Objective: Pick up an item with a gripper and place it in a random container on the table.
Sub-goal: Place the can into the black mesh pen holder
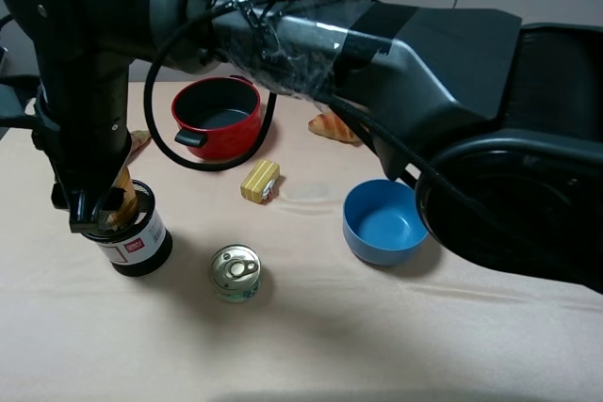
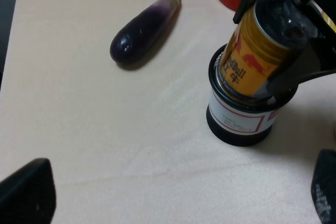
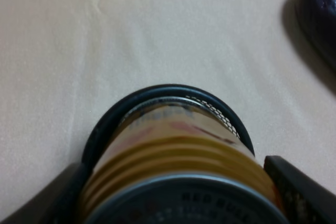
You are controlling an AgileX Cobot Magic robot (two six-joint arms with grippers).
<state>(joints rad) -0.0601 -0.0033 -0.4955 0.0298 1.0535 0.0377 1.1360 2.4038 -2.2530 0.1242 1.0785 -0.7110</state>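
Observation:
The tall orange-brown can (image 1: 122,191) (image 2: 247,56) (image 3: 178,156) stands tilted with its lower end inside the black wire-mesh cup (image 1: 143,244) (image 2: 236,123) (image 3: 157,92), at the left of the beige-pink table (image 1: 377,327). My right gripper (image 1: 99,209) (image 2: 281,27) (image 3: 184,203) has reached across to the left and is shut on the can's upper part, one finger on each side. My left gripper (image 2: 176,198) is open. Its two fingertips show at the corners of the left wrist view, apart from the cup and holding nothing.
A purple eggplant (image 2: 144,27) (image 3: 320,14) lies near the cup. A red pot (image 1: 219,115) stands behind it, with a yellow block (image 1: 260,181), a flat green can (image 1: 236,273), a blue bowl (image 1: 382,223) and a bread piece (image 1: 332,127) to the right.

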